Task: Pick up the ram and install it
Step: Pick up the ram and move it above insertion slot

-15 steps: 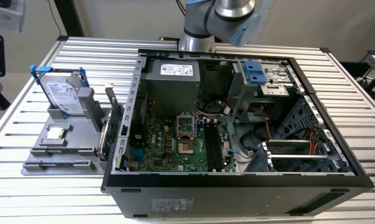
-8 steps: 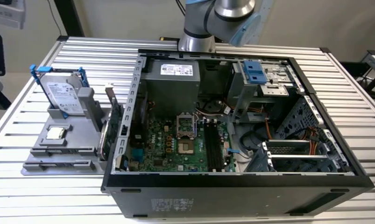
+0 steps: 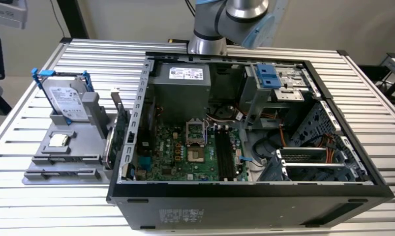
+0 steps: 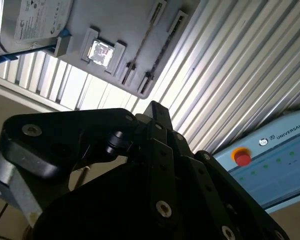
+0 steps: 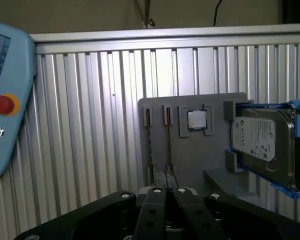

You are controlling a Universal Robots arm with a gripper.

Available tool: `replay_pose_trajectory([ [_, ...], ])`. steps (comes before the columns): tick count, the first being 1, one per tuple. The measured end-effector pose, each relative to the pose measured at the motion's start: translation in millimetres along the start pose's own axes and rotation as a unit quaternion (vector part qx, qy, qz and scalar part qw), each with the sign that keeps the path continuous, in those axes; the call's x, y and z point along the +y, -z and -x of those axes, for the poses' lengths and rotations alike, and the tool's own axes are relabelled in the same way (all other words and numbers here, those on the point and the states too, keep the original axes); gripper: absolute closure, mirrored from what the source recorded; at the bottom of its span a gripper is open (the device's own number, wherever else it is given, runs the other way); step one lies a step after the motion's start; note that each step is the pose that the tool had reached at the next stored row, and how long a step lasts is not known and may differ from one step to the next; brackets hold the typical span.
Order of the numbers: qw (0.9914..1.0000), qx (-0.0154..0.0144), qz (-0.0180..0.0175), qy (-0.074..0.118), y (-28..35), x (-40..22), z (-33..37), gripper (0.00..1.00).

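Ribbed aluminium bench (image 3: pixel 53 211) in a pale-walled workshop. The hand (image 5: pixel 167 191), clenched on nothing, looks down from well above a grey holder (image 5: pixel 190 155), where the ram (image 5: pixel 168 147) stands on edge in a slot near a hard drive (image 5: pixel 262 145). The arm (image 3: pixel 230 19) rises behind an open computer case (image 3: pixel 250 196).

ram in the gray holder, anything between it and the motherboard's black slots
Yes: the upright green expansion card and the case's side wall stand between the gray holder, where the ram sits edge-up, and the black slots. The case is open on top.
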State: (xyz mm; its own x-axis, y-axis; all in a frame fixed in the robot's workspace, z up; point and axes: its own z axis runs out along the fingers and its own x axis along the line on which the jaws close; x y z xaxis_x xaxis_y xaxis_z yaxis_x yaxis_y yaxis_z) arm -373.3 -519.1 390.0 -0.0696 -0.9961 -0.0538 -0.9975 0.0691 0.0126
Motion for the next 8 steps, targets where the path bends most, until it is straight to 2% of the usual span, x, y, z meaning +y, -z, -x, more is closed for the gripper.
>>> replay_pose_trajectory([
  [3,1.00000,0.0000,0.0000,0.000,0.0,-0.1,0.0,1.00],
  [4,1.00000,0.0000,0.0000,0.000,0.0,-0.3,0.0,0.00],
  [8,1.00000,0.0000,0.0000,0.000,0.0,-0.5,0.0,0.00],
])
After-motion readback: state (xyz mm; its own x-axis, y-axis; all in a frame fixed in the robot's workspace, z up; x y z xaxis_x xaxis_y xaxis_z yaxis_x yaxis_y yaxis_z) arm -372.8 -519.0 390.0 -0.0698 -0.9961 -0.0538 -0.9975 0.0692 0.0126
